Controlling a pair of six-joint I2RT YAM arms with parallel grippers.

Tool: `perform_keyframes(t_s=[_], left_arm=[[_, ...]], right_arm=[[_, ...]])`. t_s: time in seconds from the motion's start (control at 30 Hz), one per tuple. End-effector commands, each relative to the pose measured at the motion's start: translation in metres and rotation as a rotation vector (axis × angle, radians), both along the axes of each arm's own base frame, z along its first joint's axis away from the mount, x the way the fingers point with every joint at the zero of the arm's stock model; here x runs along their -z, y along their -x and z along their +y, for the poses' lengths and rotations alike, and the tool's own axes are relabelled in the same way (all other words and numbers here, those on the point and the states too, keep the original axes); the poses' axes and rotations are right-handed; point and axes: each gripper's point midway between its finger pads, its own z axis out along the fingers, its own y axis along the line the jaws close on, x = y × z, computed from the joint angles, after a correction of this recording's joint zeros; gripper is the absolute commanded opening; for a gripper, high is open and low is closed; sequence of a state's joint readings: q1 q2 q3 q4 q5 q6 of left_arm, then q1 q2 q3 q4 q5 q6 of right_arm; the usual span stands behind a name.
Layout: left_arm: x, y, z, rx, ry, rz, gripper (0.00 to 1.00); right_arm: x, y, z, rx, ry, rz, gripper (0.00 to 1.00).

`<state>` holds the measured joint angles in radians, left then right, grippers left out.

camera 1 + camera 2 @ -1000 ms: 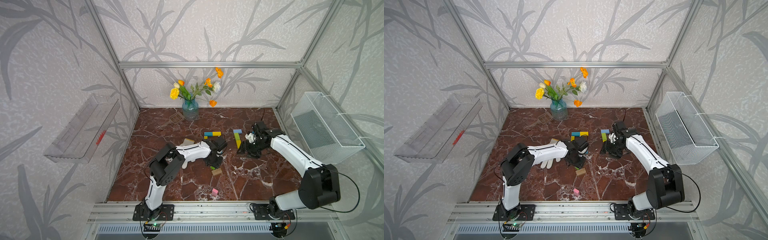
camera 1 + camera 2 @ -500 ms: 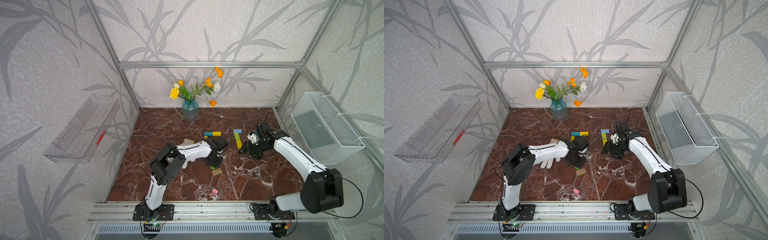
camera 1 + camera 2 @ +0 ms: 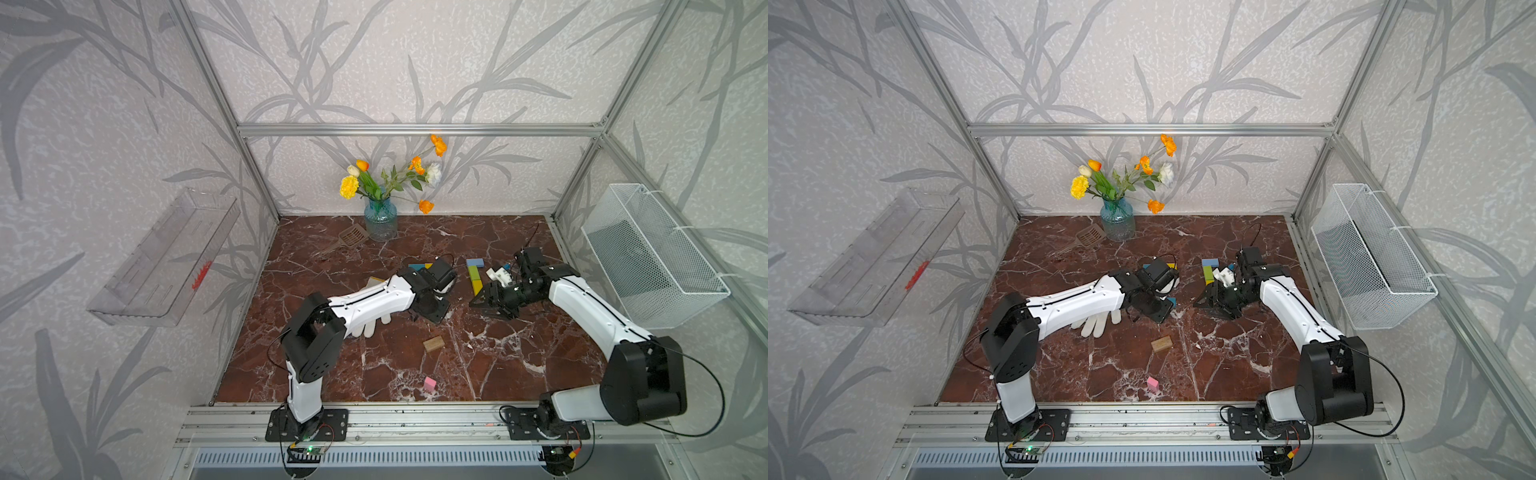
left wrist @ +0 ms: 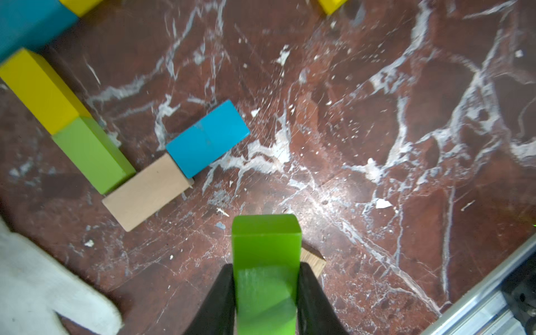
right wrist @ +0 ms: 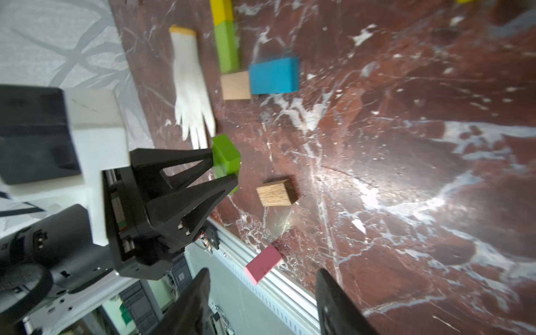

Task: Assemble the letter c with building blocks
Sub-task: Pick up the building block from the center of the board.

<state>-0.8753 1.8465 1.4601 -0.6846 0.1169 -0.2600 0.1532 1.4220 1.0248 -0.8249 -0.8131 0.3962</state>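
My left gripper [image 4: 265,293] is shut on a green block [image 4: 265,249], held just above the marble floor; the right wrist view shows the same green block [image 5: 226,156] between the left gripper's black fingers. Beside it lies a partial figure of building blocks: teal [image 4: 29,26], yellow [image 4: 40,92], green [image 4: 92,153], plain wood [image 4: 145,194] and blue [image 4: 207,139]. My right gripper [image 5: 261,275] is open and empty, well above the floor right of the left gripper [image 3: 432,305]. Behind the right gripper [image 3: 484,301] runs a column of light blue [image 3: 475,262], green [image 3: 473,274] and yellow [image 3: 476,286] blocks.
A loose wooden block [image 3: 433,344] and a pink block [image 3: 429,384] lie toward the front rail. A white glove [image 3: 370,326] lies under the left forearm. A spatula [image 3: 349,239] and flower vase [image 3: 380,216] stand at the back, a wire basket [image 3: 648,257] hangs on the right wall.
The left gripper's jaws have closed on the green block. The right gripper has turned a little beside the block column, with its jaws a little narrower.
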Motion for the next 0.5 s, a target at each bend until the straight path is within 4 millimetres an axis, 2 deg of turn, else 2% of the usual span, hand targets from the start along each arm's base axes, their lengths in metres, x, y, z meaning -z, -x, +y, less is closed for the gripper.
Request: perform_keyframes(t_s=[0.0,0.23,0.47], left_arm=[[-0.032,0.008,-0.012,0.090,0.080,-0.010,0.33],[-0.067,0.021,-0.030,0.202,0.214,-0.020,0.33],[-0.079,0.031,-0.036,0.262,0.273,-0.009,0.32]], right_arm=[[-0.015,0.001,0.015,-0.059,-0.142,-0.025,0.55],[-0.022,0.005,0.020,-0.092,-0.193,-0.022,0.48],[-0.024,0.005,0.021,-0.098,-0.210,-0.020,0.45]])
